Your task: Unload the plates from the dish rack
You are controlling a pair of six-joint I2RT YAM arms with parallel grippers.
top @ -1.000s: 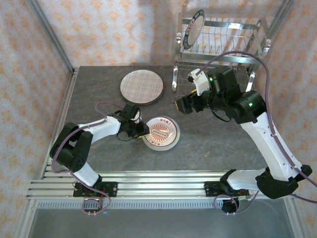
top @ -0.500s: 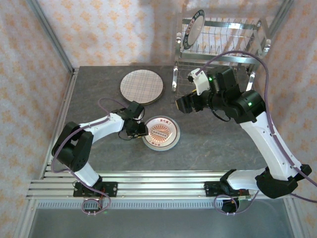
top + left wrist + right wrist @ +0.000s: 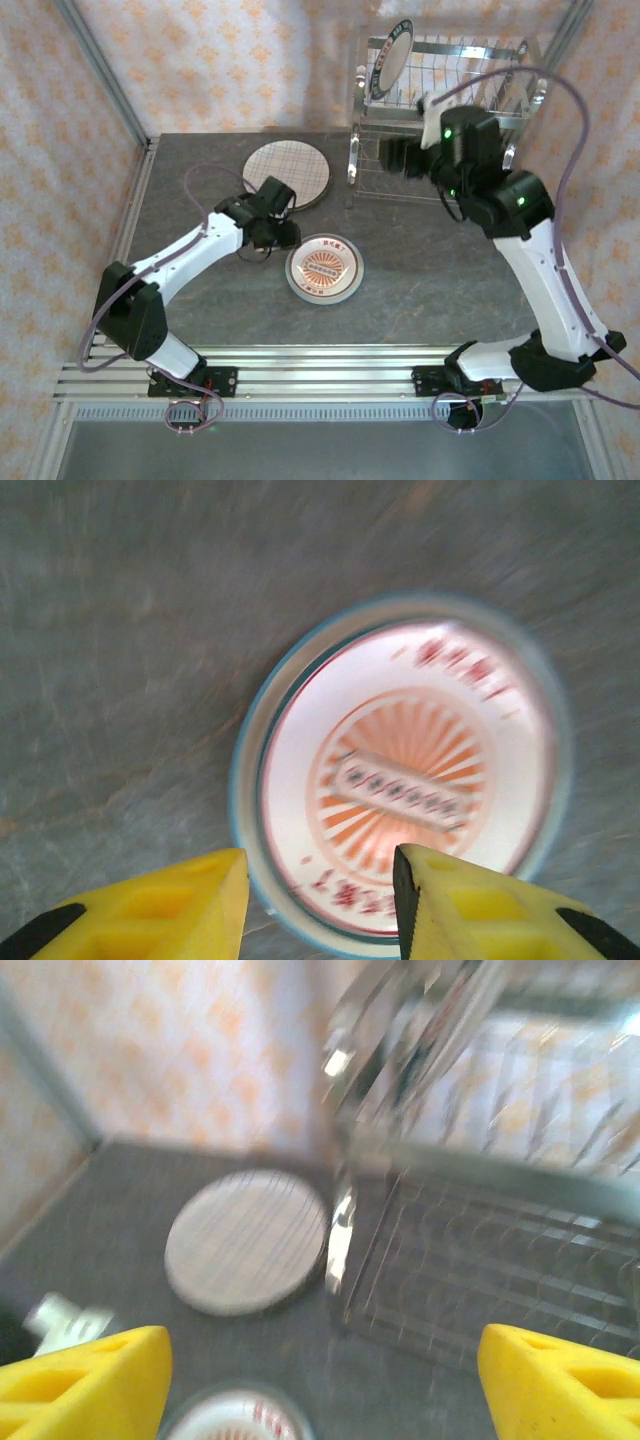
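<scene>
Though red characters [image 3: 462, 665] ring the sunburst plate [image 3: 400, 780], blur leaves them unreadable.

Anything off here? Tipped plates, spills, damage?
Nothing stands out. The plaid-lined plate and the sunburst-patterned plate both lie flat on the table. One dark-rimmed plate stands upright in the upper tier of the dish rack, which itself stands upright. No spills or breakage visible.

Left arm extends forward, left gripper [image 3: 320, 865] pointing down with jaws parted; right arm reaches high, right gripper [image 3: 322, 1350] spread wide
</scene>
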